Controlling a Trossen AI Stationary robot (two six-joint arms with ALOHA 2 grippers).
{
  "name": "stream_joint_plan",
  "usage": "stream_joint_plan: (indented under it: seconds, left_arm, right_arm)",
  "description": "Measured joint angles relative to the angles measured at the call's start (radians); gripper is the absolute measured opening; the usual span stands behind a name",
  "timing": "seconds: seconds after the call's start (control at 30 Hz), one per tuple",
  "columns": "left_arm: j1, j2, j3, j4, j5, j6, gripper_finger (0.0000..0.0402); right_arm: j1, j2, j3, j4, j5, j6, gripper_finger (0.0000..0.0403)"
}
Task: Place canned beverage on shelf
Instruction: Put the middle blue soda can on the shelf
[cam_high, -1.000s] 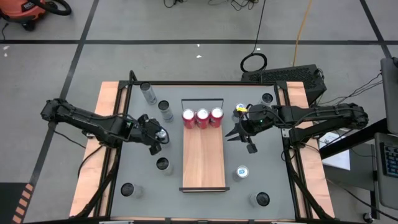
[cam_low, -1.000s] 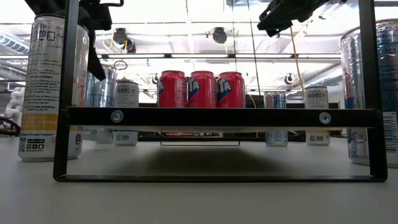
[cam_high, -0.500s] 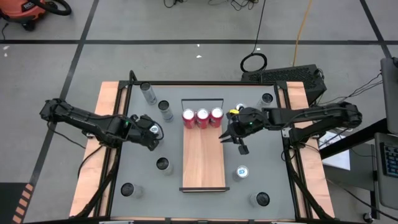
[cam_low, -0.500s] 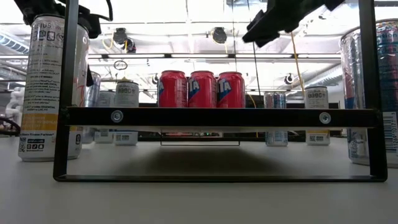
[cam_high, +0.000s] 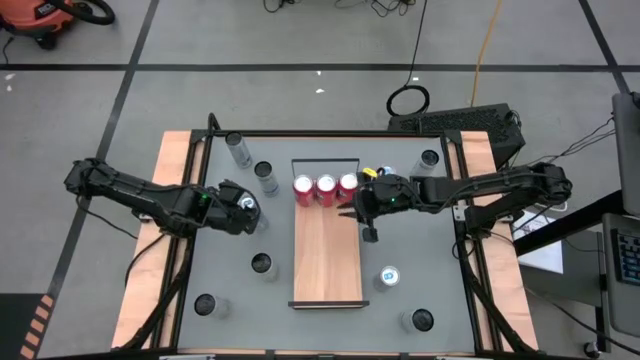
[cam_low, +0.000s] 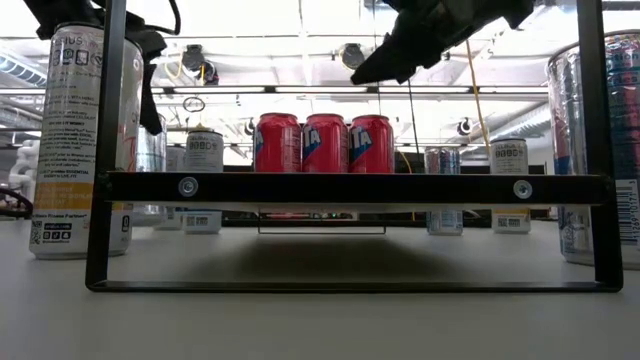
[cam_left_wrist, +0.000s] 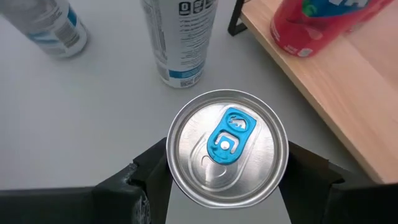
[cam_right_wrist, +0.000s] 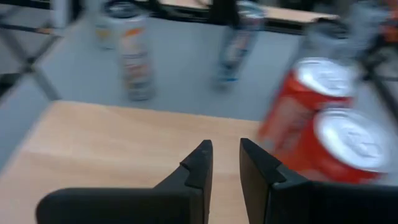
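The shelf (cam_high: 325, 265) is a light-wood board with a black wire rail (cam_high: 325, 161) at its far end. Three red cans (cam_high: 325, 188) stand on it by the rail and also show in the low view (cam_low: 325, 143). My left gripper (cam_high: 245, 207) is left of the shelf, shut on a silver can with a blue tab (cam_left_wrist: 227, 146). My right gripper (cam_high: 365, 222) hangs over the shelf's right edge just near of the red cans (cam_right_wrist: 323, 143). Its fingers are together with only a narrow slit, and they hold nothing. My left gripper has the silver can between its two fingers, one on each side of the can's wall just below the rim (cam_left_wrist: 169, 163). The fingers come from above, pointing down. The can stands upright. Whether its bottom is on the table, the can itself hides.
Several other cans stand around the shelf: far left (cam_high: 238, 148) (cam_high: 265, 175), near left (cam_high: 262, 263) (cam_high: 205, 303), right (cam_high: 390, 277) (cam_high: 422, 320) (cam_high: 430, 158). A tall can (cam_low: 85, 140) stands close to the low camera. The shelf's near half (cam_right_wrist: 124, 143) is bare wood.
My right gripper has gone toward the table's left, from beside the shelf to over its right edge by the red cans. My left gripper has shifted a little toward the far edge, and the silver can has gone with it, still upright.
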Motion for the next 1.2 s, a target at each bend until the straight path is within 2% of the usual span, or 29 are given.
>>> stream_joint_plan:
  seconds: [0.37,0.6,0.8,0.97,1.13,1.2]
  left_arm:
    - [-0.002,0.009,0.03,0.025,-0.008,0.11,0.0224]
    - [-0.002,0.007,0.166,0.032,-0.04,0.253,0.0224]
    - [-0.017,0.007,0.25,0.075,-0.04,0.341,0.0224]
    - [-0.036,0.007,0.266,0.223,-0.038,0.437,0.0224]
    - [-0.042,0.011,0.266,0.287,-0.038,0.466,0.0224]
    - [-0.042,0.014,0.266,0.291,-0.05,0.466,0.0224]
  right_arm:
    - [0.002,0.008,0.0,0.061,0.032,0.014,0.0046]
    - [0.071,0.06,0.001,0.221,0.248,-0.044,0.0077]
    - [0.121,0.127,0.044,0.294,0.254,-0.052,0.0139]
    - [0.144,0.21,0.143,0.279,0.261,-0.04,0.0212]
    - [0.143,0.272,0.231,0.216,0.356,-0.012,0.0285]
    - [0.143,0.289,0.253,0.216,0.36,-0.013,0.0308]
